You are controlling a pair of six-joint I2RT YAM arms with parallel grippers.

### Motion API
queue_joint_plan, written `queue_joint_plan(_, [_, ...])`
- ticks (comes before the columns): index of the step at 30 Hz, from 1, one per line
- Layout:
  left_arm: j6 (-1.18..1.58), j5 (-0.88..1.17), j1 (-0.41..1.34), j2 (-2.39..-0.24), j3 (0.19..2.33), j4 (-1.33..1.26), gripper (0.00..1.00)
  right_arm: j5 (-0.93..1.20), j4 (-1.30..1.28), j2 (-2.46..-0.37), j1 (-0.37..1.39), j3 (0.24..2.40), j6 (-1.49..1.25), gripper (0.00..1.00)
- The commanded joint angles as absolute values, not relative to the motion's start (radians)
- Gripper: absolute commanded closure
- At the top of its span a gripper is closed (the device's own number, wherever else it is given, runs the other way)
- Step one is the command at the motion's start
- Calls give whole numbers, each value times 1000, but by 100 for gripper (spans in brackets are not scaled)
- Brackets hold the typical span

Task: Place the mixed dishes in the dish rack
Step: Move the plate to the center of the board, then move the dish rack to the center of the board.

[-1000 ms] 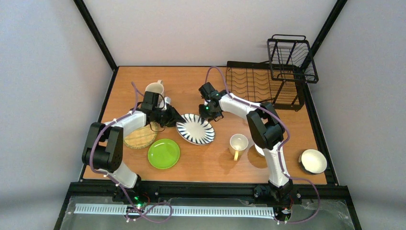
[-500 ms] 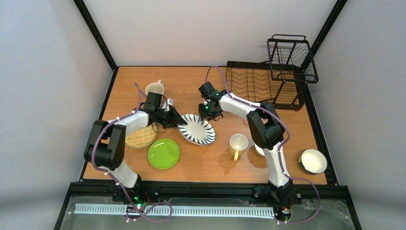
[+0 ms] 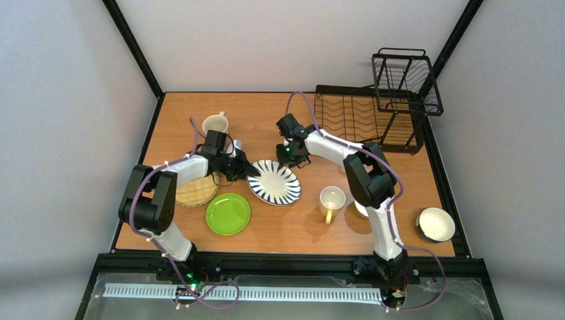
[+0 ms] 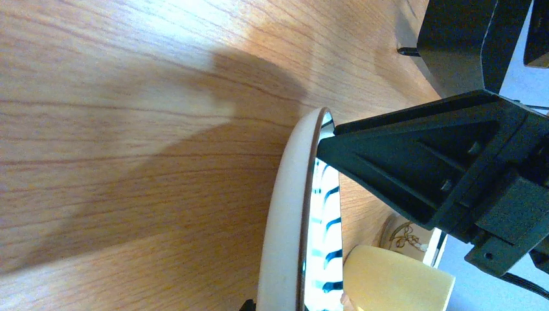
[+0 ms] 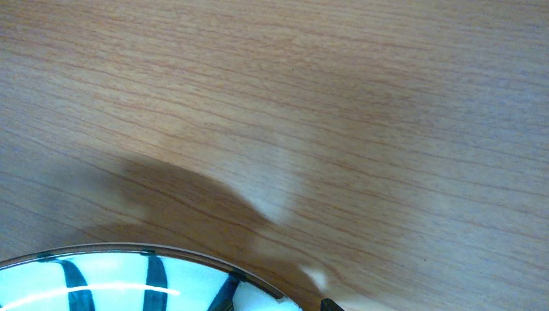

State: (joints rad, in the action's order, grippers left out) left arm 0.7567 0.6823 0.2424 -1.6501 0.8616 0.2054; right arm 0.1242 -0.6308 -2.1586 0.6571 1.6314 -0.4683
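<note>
Black-and-white radially striped plate is held tilted, striped face up, over the wooden surface, round, no long axis. The left fingers clamp its left rim; the right fingers are spread, empty.

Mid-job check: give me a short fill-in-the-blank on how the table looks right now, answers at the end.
1. The left gripper meets the rim of the patterned plate, which carries black-and-white ____.
2. The dish rack stands at the far ____ corner of the table.
3. The rack holds ____ of the dishes.
4. The plain plate nearest the arms' bases is coloured ____.

Missing words: stripes; right; none; green.
</note>
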Motion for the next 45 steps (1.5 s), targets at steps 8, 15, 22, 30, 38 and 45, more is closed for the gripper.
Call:
queue_joint_plan(8, [715, 685, 279, -1508, 873, 201, 100, 126, -738, -2151, 709, 1690, -467, 19])
queue_joint_plan(15, [707, 662, 279, -1437, 874, 241, 100, 100, -781, -2119, 709, 1758, -463, 18])
queue_joint_plan(22, [697, 635, 279, -1381, 894, 288, 100, 71, -835, -2082, 709, 1837, -455, 18])
queue_joint_plan(30, [686, 569, 279, -1313, 936, 357, 100, 32, -887, -2013, 709, 1894, -447, 18])
queue_joint_plan(38, [681, 470, 279, -1198, 1007, 450, 100, -77, -945, -2007, 696, 2018, -421, 16])
queue_joint_plan(45, [681, 413, 279, -1082, 1092, 526, 100, -138, -994, -2098, 605, 2162, -409, 15])
